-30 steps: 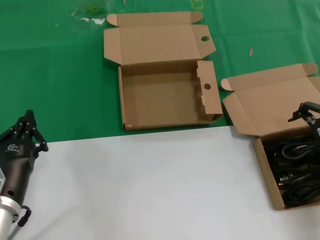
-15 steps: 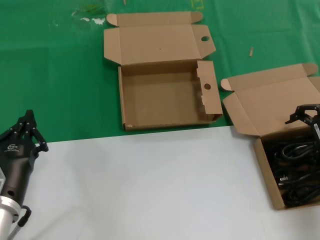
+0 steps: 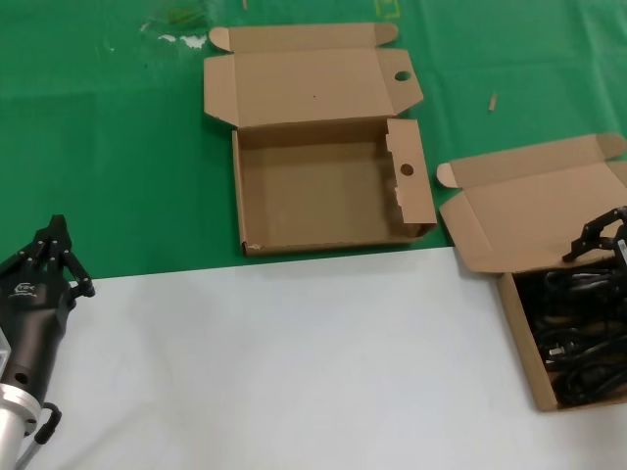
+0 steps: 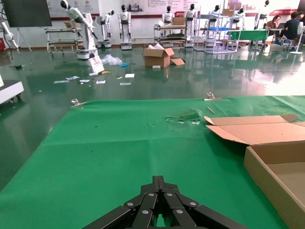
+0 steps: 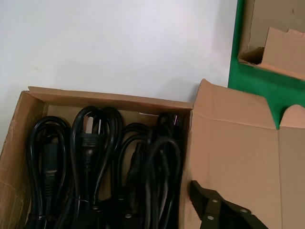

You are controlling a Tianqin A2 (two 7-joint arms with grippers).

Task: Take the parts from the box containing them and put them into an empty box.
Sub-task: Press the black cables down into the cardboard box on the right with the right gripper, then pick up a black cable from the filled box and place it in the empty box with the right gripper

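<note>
The black coiled power cables (image 3: 580, 335) lie in the narrower box (image 3: 516, 333) at the right, its plain lid (image 3: 534, 211) folded back. In the right wrist view several bundles (image 5: 90, 157) with plug ends fill that box (image 5: 14, 143). My right gripper (image 3: 600, 233) is half open and closing, low over the box's far end by the lid hinge; one finger (image 5: 212, 202) sits against the lid, the other is lost among the cables. The wide empty box (image 3: 323, 191) with round-holed flaps stands at centre back, also shown in the left wrist view (image 4: 281, 174). My left gripper (image 3: 54, 257) is shut and empty, parked at the left.
The cable box and its lid lie across the seam between the green cloth (image 3: 98, 147) and the white table surface (image 3: 294, 362). The empty box's lid (image 3: 304, 83) lies open behind it. White scraps (image 3: 181, 39) lie on the cloth far back left.
My right gripper has moved down and nearer to me, into the cable box. The box's lid has shifted slightly toward me. The left arm has not moved.
</note>
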